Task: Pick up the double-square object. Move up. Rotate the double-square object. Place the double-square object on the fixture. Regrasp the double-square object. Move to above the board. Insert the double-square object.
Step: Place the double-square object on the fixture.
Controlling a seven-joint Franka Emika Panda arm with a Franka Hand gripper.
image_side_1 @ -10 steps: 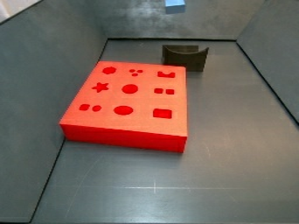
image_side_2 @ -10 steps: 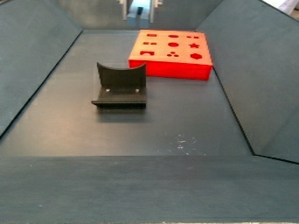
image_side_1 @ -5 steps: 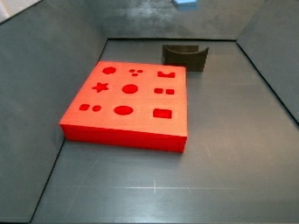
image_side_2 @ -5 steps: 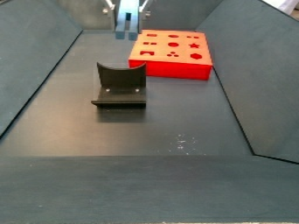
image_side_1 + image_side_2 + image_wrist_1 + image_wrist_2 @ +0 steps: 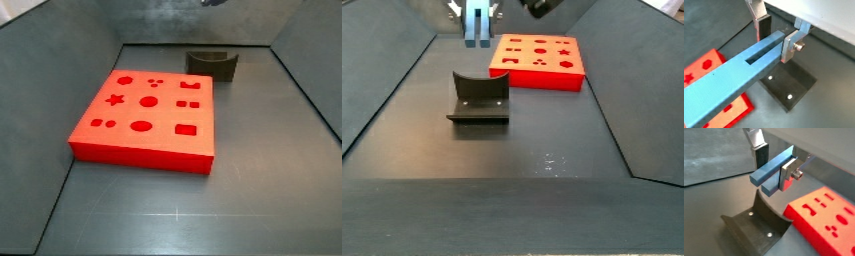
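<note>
The two silver fingers [image 5: 789, 46] pinch one double-square object [image 5: 734, 75] across its width, near one end; the blue bar juts out sideways from the gripper [image 5: 774, 35]. In both wrist views the bar hangs in the air above the one fixture [image 5: 756, 226], not touching it. In a side view the gripper [image 5: 474, 20] sits high at the far end of the floor [image 5: 529, 140], with the double-square object [image 5: 474, 24] showing as a short blue upright strip. One board [image 5: 540, 62] lies flat near the far right corner; the fixture [image 5: 478, 98] stands apart from it, toward mid-floor. The near end of the floor is open. The board [image 5: 146, 114] shows nine cut-out patterns.
</note>
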